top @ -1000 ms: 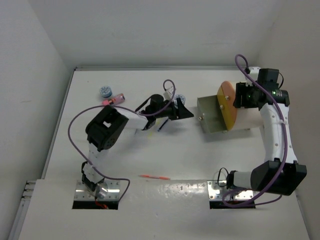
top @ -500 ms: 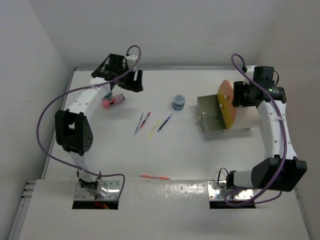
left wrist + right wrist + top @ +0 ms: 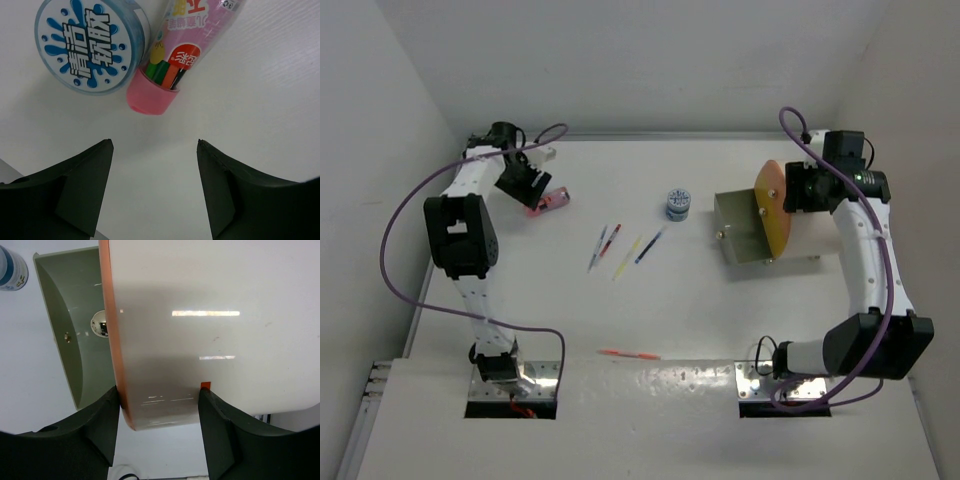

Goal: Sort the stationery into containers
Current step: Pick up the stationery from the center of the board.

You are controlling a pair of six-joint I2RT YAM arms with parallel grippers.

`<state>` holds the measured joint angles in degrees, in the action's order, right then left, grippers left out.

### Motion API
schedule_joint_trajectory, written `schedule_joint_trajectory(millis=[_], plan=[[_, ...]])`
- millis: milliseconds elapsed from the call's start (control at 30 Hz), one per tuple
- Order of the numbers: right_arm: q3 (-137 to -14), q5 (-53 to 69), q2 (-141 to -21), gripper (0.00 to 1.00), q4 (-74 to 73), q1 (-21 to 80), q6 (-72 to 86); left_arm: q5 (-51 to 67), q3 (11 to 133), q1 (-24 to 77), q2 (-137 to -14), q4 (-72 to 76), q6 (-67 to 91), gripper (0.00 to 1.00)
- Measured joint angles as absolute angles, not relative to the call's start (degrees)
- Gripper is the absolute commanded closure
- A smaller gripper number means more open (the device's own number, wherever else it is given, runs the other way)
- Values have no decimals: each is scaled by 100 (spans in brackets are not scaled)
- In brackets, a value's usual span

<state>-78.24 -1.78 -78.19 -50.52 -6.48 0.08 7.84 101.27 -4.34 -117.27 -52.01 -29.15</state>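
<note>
Tube of pens (image 3: 200, 30) near the far left corner of the bench (image 3: 720, 320) looks light and slippery; grab its middle. Left gripper (image 3: 154, 145) hangs open, empty; right gripper (image 3: 159, 392) squeezes the cream drum (image 3: 210, 315).

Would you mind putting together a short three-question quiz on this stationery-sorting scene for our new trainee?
1. True or false: the left gripper is shut on the pink tube.
2. Fill in the blank: the drawer of the cream container stands ____.
3. Where does the orange-red pen lie?
A. On the table, near its front edge
B. Inside the drawer
C. Touching the pink tube

Key: 1, false: its jaws are open and the tube lies beyond the fingertips. 2, open. 3, A.
</note>
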Motion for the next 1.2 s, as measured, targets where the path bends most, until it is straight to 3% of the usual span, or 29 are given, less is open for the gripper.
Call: schedule_joint_trajectory(millis=[333, 900, 1200], plan=[[-7948, -235, -7929, 42, -5151, -615, 27, 1044, 10186, -440, -11950, -5151, -3557, 27], [-8095, -239, -8051, 42, -5275, -613, 16, 1273, 10868, -51, -12940, -4641, -3326, 32], [-8158, -237, -8114, 42, -5297, -611, 1, 1271, 10809, 117, -13010, -4504, -3205, 57]])
